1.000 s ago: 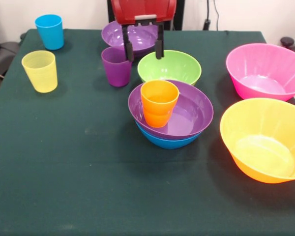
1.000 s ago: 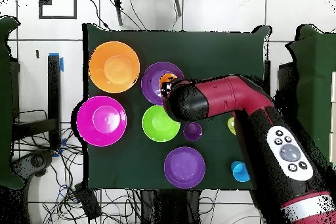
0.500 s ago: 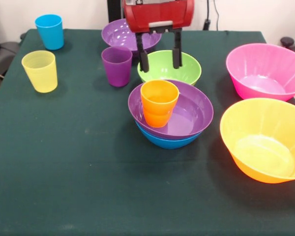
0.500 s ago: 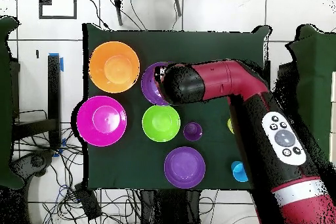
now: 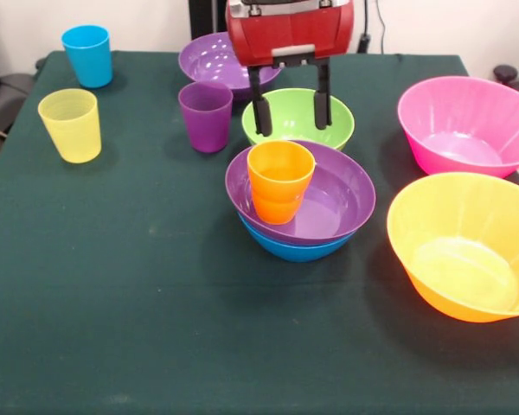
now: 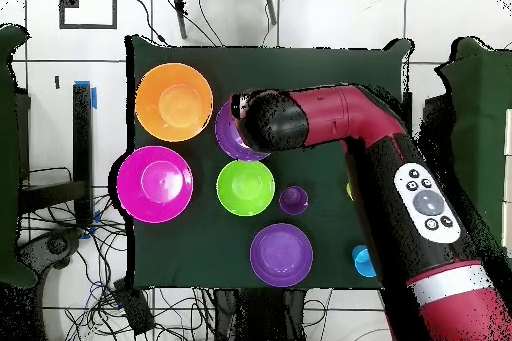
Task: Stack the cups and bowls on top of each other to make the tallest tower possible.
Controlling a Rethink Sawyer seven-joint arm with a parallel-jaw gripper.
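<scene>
**Now the open hand hangs above the orange cup in the tower**

Presently the hand (image 5: 290,108) hangs from the red arm (image 6: 340,117) with its two black fingers (image 5: 261,111) spread apart and gripping nothing. In the front view the fingers show against the green bowl (image 5: 298,119), above the tower (image 5: 299,203).

The tower stands near the middle of the counter (image 5: 112,285): a blue bowl (image 5: 296,249) at the bottom, a purple bowl (image 5: 329,201) nested in it, and the orange cup (image 5: 279,180) standing upright inside the purple bowl, towards its left side. In the overhead view the arm's dark wrist covers most of this pile.

A second purple bowl (image 5: 209,59) sits at the far edge of the counter, partly behind the hand. The purple cup (image 5: 205,115) stands upright just left of the green bowl. The yellow cup (image 5: 70,124) and the blue cup (image 5: 87,54) stand upright, well apart from the tower, at the far left. The large pink bowl (image 5: 467,125) and the large orange bowl (image 5: 467,246) rest side by side at the right, the orange one nearer the camera.
</scene>
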